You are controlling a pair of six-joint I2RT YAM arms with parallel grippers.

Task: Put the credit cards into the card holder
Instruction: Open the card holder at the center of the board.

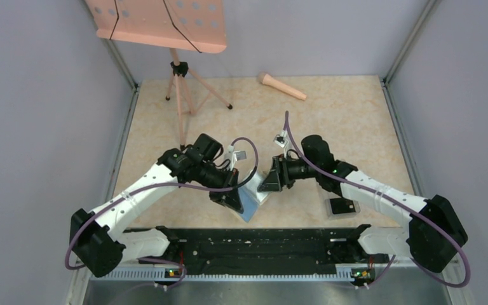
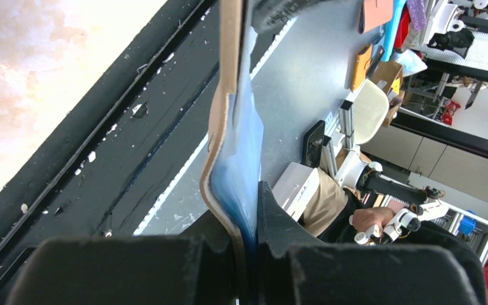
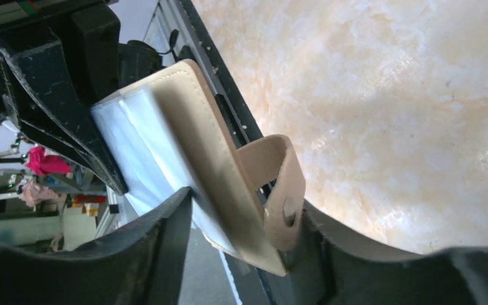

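No writing, brand or number can be read in any view. The card holder [image 3: 190, 121] shows only plain tan outside and a blank snap strap. Any print on the box [image 2: 391, 75] in the room behind, seen from the left wrist, is too small and blurred to read.

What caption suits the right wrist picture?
Tan card holder, pinched by the left gripper, sits between the fingers of the right gripper.
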